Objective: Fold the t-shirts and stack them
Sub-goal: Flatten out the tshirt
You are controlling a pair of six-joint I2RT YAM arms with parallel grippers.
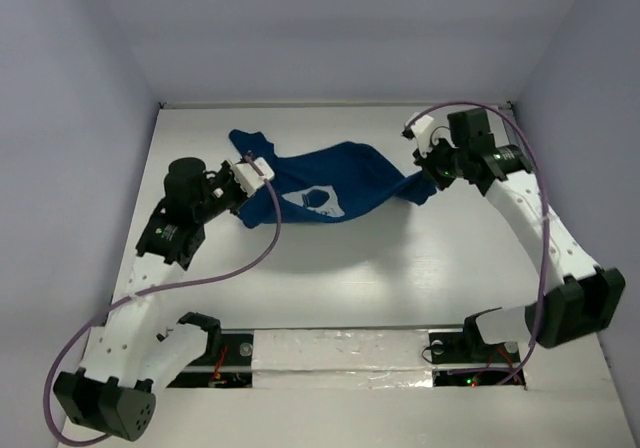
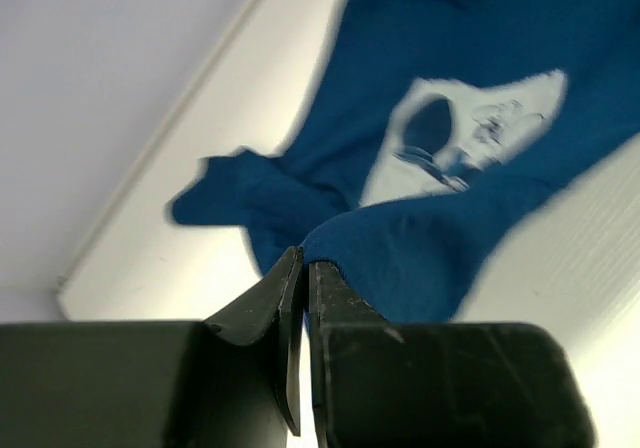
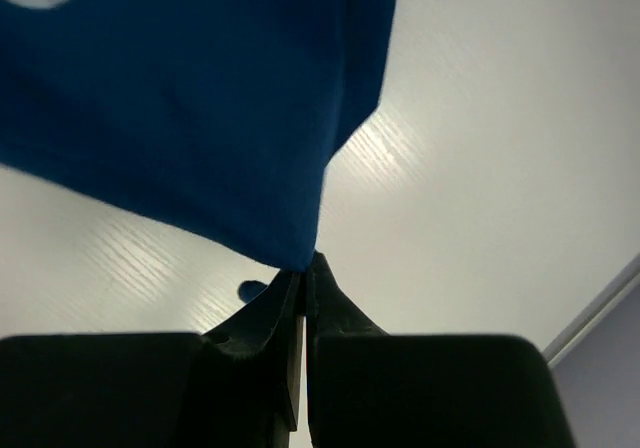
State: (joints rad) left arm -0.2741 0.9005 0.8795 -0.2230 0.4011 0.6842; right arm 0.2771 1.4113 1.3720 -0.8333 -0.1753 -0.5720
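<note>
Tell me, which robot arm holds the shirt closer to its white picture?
The left one. The left fingers pinch the t-shirt near the white print, while the right fingers grip the plain blue far end, away from it.

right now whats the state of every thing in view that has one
t-shirt: unfolded, stretched between both hands, white print showing
left hand: shut on one end of the t-shirt
right hand: shut on the opposite end of the t-shirt
</note>
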